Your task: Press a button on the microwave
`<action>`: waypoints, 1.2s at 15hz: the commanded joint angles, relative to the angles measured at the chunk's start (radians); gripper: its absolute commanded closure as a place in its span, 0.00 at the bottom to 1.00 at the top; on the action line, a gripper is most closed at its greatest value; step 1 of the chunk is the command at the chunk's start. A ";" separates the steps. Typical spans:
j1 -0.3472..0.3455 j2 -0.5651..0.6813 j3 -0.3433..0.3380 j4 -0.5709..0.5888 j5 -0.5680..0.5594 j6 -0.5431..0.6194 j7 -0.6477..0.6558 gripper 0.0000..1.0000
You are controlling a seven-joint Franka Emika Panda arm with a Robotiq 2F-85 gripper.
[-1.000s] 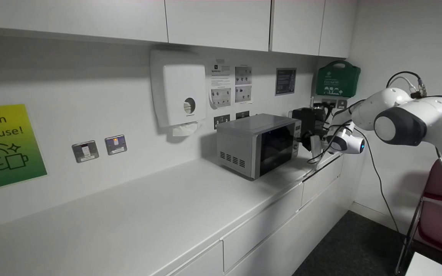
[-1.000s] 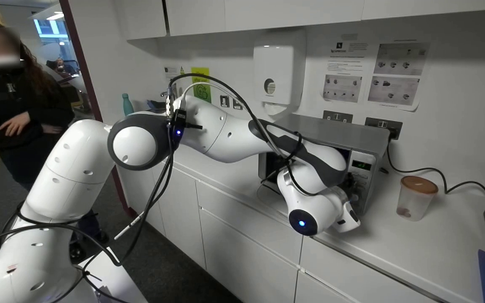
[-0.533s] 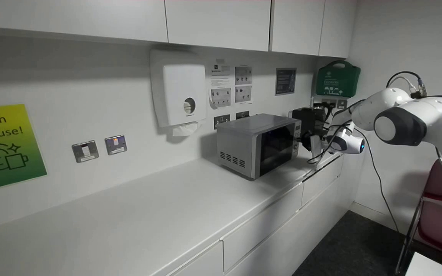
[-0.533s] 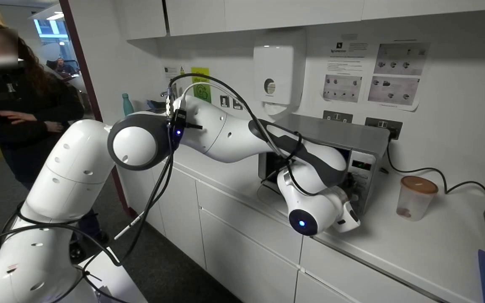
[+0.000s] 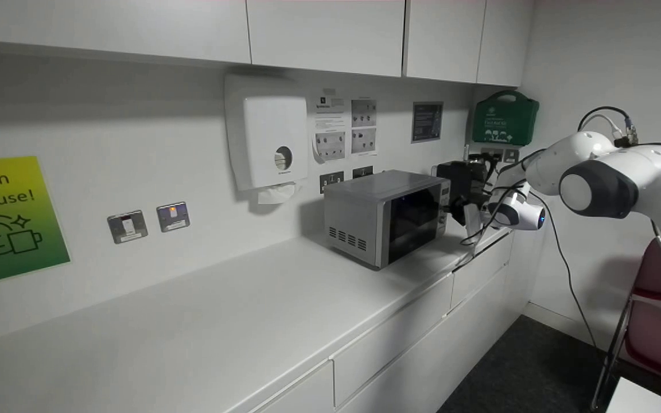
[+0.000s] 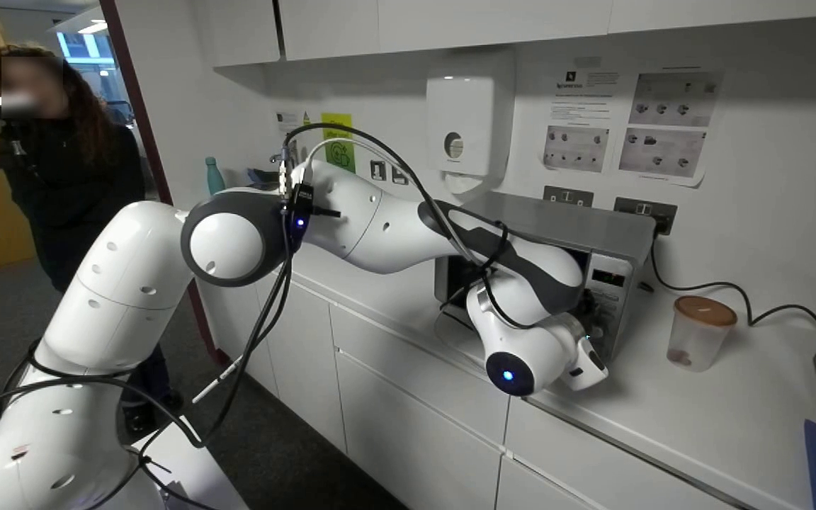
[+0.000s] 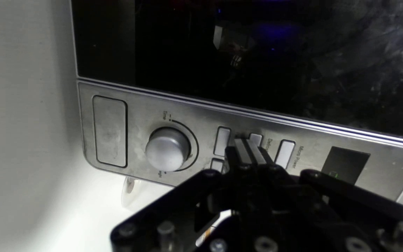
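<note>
Microwave (image 5: 387, 219) and gripper (image 7: 246, 145) are facing each other at close quarters: the silver-grey box is standing on the counter (image 5: 221, 304), directly ahead of the end effector. In the wrist view the two fingers (image 7: 242, 152) are lying side by side, brought fully together with only a thin dark seam between them, and they are holding nothing. Their tips are pointing at the control panel (image 7: 205, 120), partly covering a small button (image 7: 256, 139); I cannot tell whether they are touching it. Another button (image 7: 222, 141) is sitting just left of the tips, and a third button (image 7: 284, 154), with the words Micro Power beside it, is sitting just right. Farther left of the fingers a round knob (image 7: 167, 149) is protruding, with a large rectangular key (image 7: 110, 131) lying beyond it; to their right a dark display (image 7: 346, 162) is showing a bit of green. Above the tips the dark glass window (image 7: 243, 52) is reflecting faint shapes.

In an exterior view the arm (image 6: 380, 227) is covering much of the microwave's front and hiding most of the gripper. Right of the end effector a clear container (image 6: 695, 343) with an orange lid (image 6: 705, 310) is standing on the counter, and well to the left a person (image 6: 86, 163) is standing. In both exterior views a white dispenser (image 5: 276, 129) is hanging above and left of the gripper.
</note>
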 commanded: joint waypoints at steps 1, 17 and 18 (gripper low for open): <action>-0.007 -0.009 0.011 0.018 0.037 -0.044 -0.060 1.00; 0.314 -0.453 -0.489 -0.562 -1.000 0.080 0.345 1.00; 0.361 -0.478 -0.528 -0.588 -1.088 0.113 0.402 1.00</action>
